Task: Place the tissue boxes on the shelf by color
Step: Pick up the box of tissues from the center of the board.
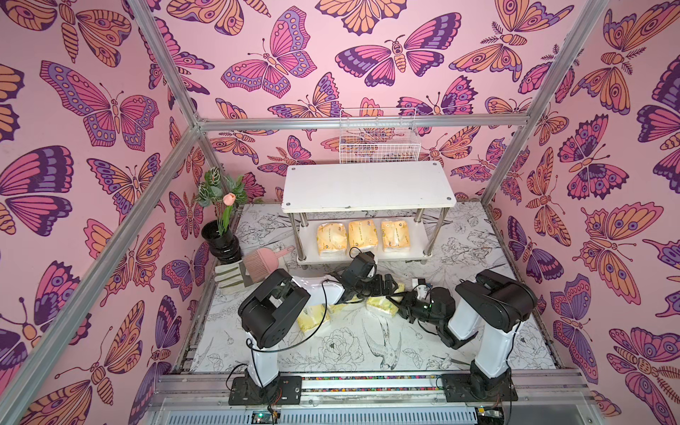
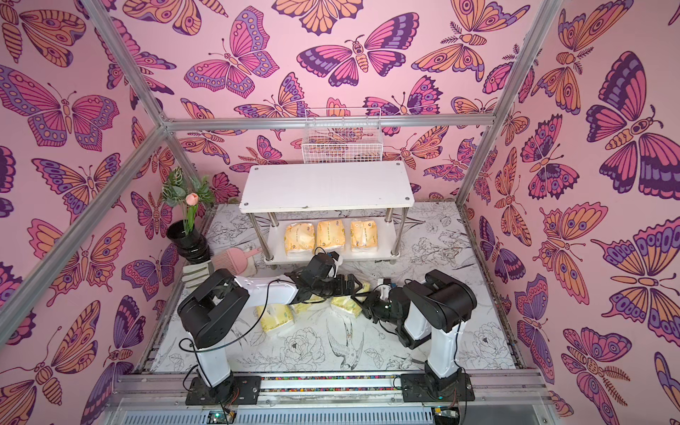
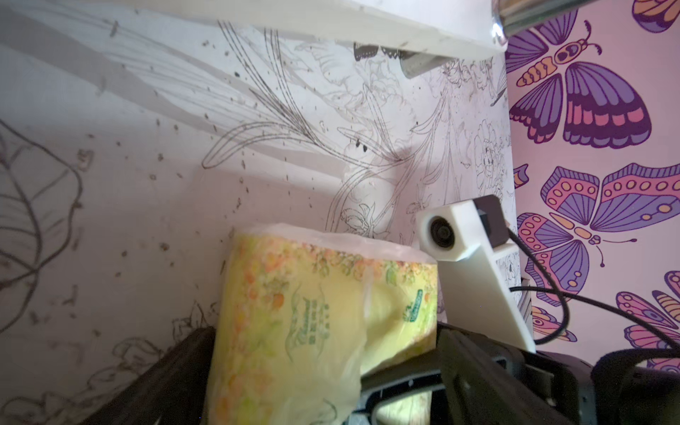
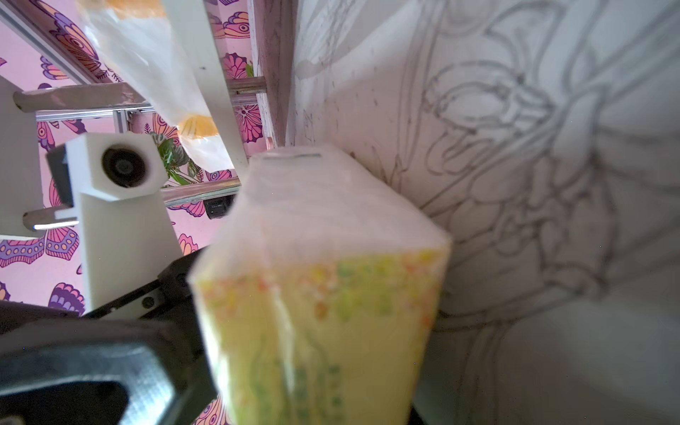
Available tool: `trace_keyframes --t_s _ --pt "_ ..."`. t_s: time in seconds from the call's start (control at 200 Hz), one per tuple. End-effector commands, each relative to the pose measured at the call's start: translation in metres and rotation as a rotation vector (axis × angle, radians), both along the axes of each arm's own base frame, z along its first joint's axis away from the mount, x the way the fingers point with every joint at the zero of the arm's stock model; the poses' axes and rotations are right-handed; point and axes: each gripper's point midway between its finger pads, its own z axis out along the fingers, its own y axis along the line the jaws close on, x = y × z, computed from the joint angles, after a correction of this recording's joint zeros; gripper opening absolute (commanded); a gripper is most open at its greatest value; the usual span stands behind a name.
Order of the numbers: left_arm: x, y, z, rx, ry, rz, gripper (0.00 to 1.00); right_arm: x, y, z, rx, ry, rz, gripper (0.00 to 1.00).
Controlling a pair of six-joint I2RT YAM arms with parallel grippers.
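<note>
Shelf stands beyond both pincers, with three orange tissue boxes on its lower board. Left pincer is wide open around one yellow-green tissue box; right pincer, just beside, pinches same yellow-green box narrowly.

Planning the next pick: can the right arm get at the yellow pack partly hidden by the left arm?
Probably not yet: the left arm reaches over that yellow pack, and the right claw has another pack between its jaws.

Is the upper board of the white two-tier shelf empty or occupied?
Empty: in both top views the white shelf's upper board is bare; three orange plastic-wrapped tissue packs lie on the lower board.
</note>
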Motion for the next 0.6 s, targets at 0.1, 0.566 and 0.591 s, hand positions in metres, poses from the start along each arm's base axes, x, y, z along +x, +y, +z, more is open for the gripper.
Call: trace_keyframes --t_s 0.1,0.566,0.591 --pt "-0.002 -0.003 0.051 0.006 -0.037 -0.045 1.0 0.0 -0.001 0.024 0.044 -0.027 -0.011 0.12" --pt "-0.031 0.067 0.131 0.146 -0.2 0.002 1.0 -0.028 -0.019 0.088 -0.162 -0.093 0.069 0.12" --pt "-0.034 0.074 0.136 0.147 -0.215 0.01 1.0 -0.031 -0.023 0.095 -0.179 -0.099 0.068 0.12"
